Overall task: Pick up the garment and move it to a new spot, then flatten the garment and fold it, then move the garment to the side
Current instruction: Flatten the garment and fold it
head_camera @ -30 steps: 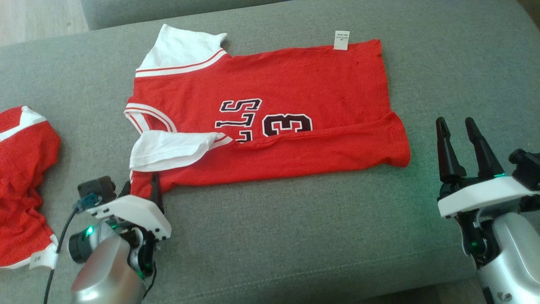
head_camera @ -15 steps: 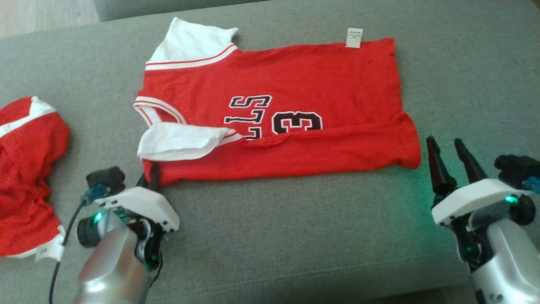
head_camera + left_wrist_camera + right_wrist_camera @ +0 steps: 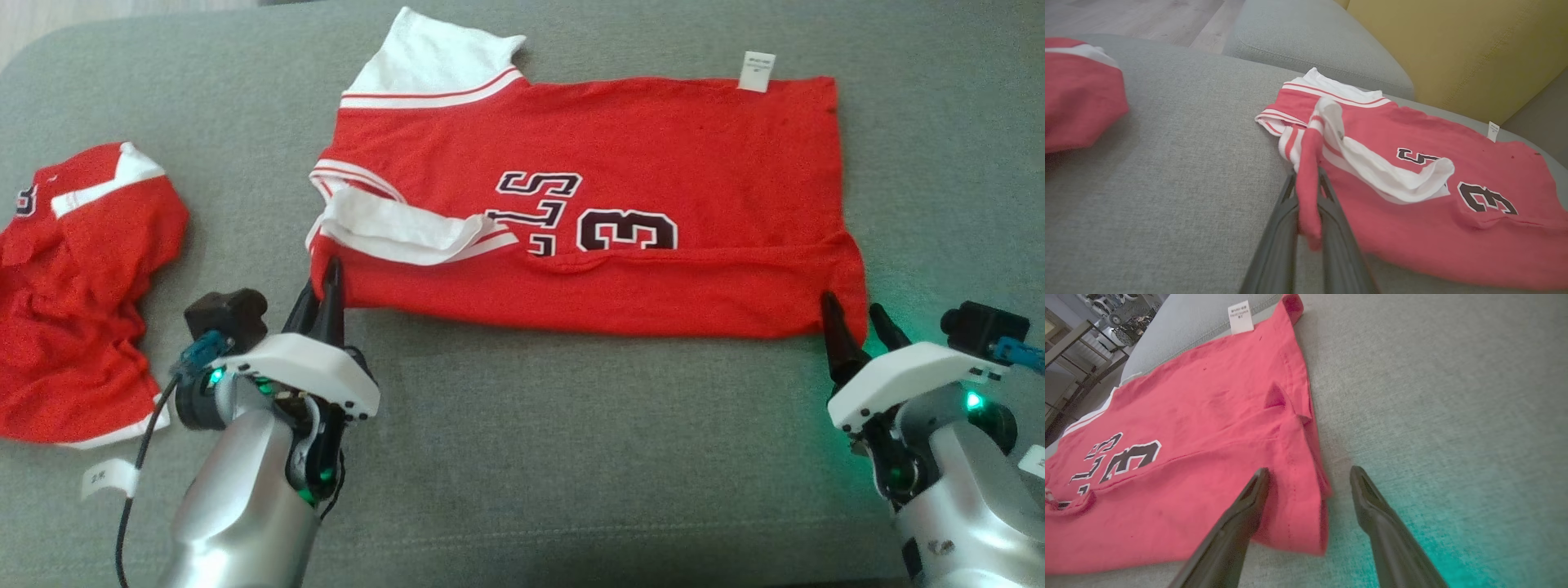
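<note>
The garment (image 3: 588, 155) is a red jersey with white sleeves and dark lettering, spread flat on the grey sofa seat (image 3: 571, 457). My left gripper (image 3: 322, 278) is shut on its near left corner, just below the folded white sleeve. The left wrist view shows a pinched strip of red cloth of the garment (image 3: 1412, 171) standing up between the closed fingers of the left gripper (image 3: 1307, 179). My right gripper (image 3: 851, 306) is open at the near right corner. In the right wrist view the hem corner of the garment (image 3: 1188, 457) lies between the spread fingers of the right gripper (image 3: 1310, 471).
A second red and white garment (image 3: 82, 286) lies crumpled at the seat's left end, with the white tag (image 3: 110, 478) on my left arm's cable near it. A yellow back cushion (image 3: 1453, 53) rises behind the seat. Bare grey seat stretches along the near edge between my arms.
The head camera has shifted, so the whole picture moved. My left gripper has shut on the garment's near left corner. My right gripper has moved up to the near right corner, still open.
</note>
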### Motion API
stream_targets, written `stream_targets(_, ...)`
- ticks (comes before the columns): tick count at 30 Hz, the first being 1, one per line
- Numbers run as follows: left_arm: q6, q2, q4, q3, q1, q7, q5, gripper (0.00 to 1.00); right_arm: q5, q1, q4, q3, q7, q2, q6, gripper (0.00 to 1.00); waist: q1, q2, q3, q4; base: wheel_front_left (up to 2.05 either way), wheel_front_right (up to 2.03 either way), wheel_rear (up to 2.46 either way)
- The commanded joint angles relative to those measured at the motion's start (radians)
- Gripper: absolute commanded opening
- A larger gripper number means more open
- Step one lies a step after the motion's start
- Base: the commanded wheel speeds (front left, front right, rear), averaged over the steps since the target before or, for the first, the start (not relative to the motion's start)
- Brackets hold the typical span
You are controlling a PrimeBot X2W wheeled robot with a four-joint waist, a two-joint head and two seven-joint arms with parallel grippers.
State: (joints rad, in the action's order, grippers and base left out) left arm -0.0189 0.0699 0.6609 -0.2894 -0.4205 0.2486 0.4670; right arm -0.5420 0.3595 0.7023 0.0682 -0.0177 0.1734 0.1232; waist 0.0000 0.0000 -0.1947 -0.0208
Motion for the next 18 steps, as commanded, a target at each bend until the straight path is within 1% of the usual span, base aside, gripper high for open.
stream_targets(1,-0.002,0.013,-0.038,0.029,-0.023,0.013,-0.007,0.00,0.010,0.034,-0.019,0.014,0.007,0.000,0.008,1.00,0.0000,0.0000,-0.006,0.009,0.00,0.00,0.00)
stream_targets(5,-0.001,0.009,-0.066,0.023,-0.011,0.013,-0.010,0.00,0.017,0.058,0.050,0.010,0.006,-0.005,0.008,1.00,0.0000,0.0000,-0.007,0.022,0.00,0.00,0.00)
stream_targets(7,-0.001,0.009,-0.073,0.020,-0.007,0.013,-0.011,0.00,0.012,0.066,0.071,0.026,-0.004,-0.011,0.008,1.00,0.0000,0.0000,-0.005,0.027,0.00,0.00,0.00)
stream_targets(8,-0.001,0.009,-0.075,0.019,-0.005,0.013,-0.011,0.00,0.006,0.068,0.072,0.048,-0.012,-0.013,0.008,0.36,0.0000,0.0000,-0.004,0.029,0.00,0.00,0.00)
stream_targets(9,-0.001,0.010,-0.076,0.018,-0.003,0.013,-0.011,0.00,0.000,0.069,0.069,0.065,-0.011,-0.009,0.008,0.00,0.0000,0.0000,-0.002,0.030,0.00,0.00,0.00)
stream_targets(14,0.004,0.018,-0.069,0.018,0.009,0.010,-0.007,0.00,-0.011,0.071,0.078,0.109,0.008,0.031,0.008,0.00,0.0000,0.0000,0.018,0.027,0.00,0.00,0.00)
stream_targets(15,0.005,0.022,-0.065,0.019,0.013,0.007,-0.004,0.00,-0.014,0.077,0.081,0.119,0.013,0.049,0.008,0.00,0.0000,0.0000,0.028,0.024,0.00,0.00,0.00)
stream_targets(18,0.005,0.026,-0.059,0.017,0.020,-0.001,0.001,0.00,-0.019,0.084,0.080,0.133,0.004,0.077,0.008,0.00,0.0000,0.0000,0.046,0.021,0.00,0.00,0.00)
